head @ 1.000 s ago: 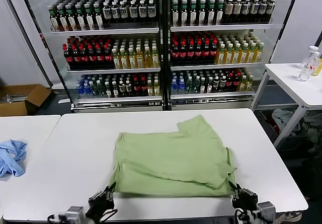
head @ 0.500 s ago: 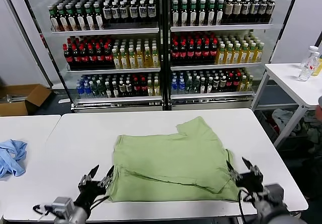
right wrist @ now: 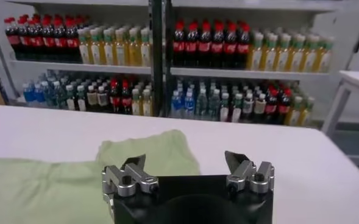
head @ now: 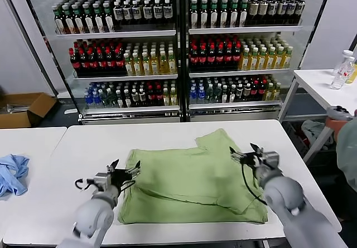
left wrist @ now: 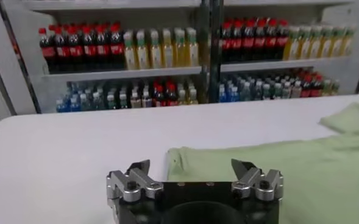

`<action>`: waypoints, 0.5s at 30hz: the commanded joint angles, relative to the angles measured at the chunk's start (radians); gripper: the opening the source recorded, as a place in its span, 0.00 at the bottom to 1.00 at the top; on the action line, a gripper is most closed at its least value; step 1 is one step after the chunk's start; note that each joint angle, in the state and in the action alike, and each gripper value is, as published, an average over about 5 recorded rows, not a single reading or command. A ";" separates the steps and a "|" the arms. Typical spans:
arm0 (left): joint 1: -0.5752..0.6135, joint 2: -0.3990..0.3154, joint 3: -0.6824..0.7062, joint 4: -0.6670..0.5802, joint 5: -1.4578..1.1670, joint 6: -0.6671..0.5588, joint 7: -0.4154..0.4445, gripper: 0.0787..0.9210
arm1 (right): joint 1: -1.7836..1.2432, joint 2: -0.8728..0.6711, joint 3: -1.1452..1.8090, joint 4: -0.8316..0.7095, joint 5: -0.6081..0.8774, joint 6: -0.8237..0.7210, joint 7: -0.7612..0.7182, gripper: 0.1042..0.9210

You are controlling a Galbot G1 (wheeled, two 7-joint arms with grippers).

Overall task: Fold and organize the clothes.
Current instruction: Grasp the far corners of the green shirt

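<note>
The clothes are one light green T-shirt lying folded on the white table, with one sleeve pointing to the far side. My left gripper hovers open over the shirt's left edge with nothing between its fingers. My right gripper hovers open over the shirt's right part, also holding nothing. In the left wrist view the left gripper stands wide above the T-shirt. The right wrist view shows the right gripper spread above the T-shirt.
A light blue cloth lies on the neighbouring table at the left. Glass-fronted drink shelves fill the back. A side table with bottles stands at the right, a cardboard box on the floor at the left. A person's arm shows at the right edge.
Both grippers let go of the shirt's near corners, opened wide, and rose forward from the table's near edge to above the shirt's sides. The shirt stays folded.
</note>
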 commanded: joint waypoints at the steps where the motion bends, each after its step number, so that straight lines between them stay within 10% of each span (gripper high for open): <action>1: -0.314 0.000 0.119 0.379 -0.046 0.032 -0.060 0.88 | 0.329 0.087 -0.185 -0.405 0.033 -0.010 -0.016 0.88; 15: -0.256 0.040 0.144 0.293 -0.138 0.034 -0.039 0.73 | 0.361 0.159 -0.255 -0.605 0.051 -0.011 -0.053 0.78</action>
